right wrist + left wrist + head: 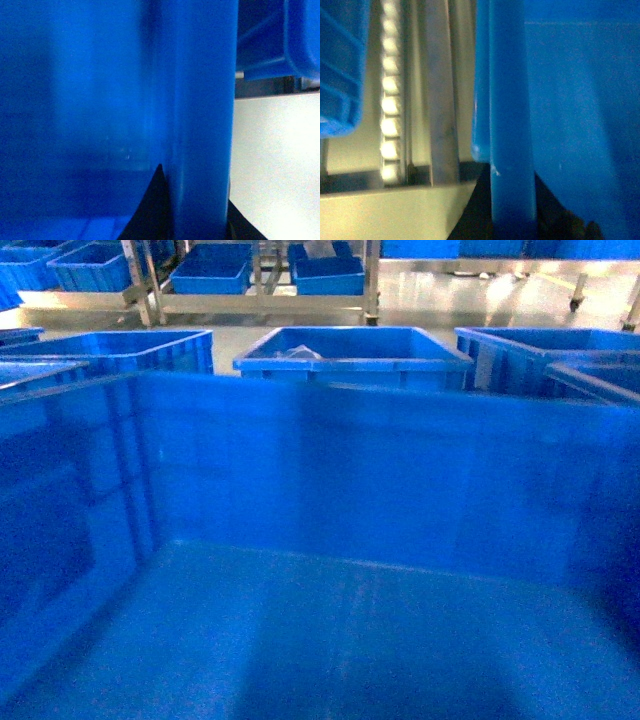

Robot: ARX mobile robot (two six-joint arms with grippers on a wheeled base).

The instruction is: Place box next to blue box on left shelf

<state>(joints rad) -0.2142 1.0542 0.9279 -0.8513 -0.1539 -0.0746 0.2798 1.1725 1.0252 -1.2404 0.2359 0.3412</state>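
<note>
The box (320,540), a large bright blue open crate, fills the head view and I look into its smooth inside. In the left wrist view my left gripper (512,205) is shut on the box's thick rim (512,100), a dark finger on each side. My right gripper (197,205) is likewise shut on the opposite rim (200,100). The left shelf's roller track (390,100), grey rails with white rollers, lies just left of the held box. Another blue box (337,70) sits at that track's far side. Neither gripper shows in the head view.
Beyond the held box stand three more blue crates: left (120,350), middle (350,350) and right (540,355). A steel rack (150,290) with shallow blue trays stands at the back. Pale floor (275,165) and another blue crate (280,45) lie right of the box.
</note>
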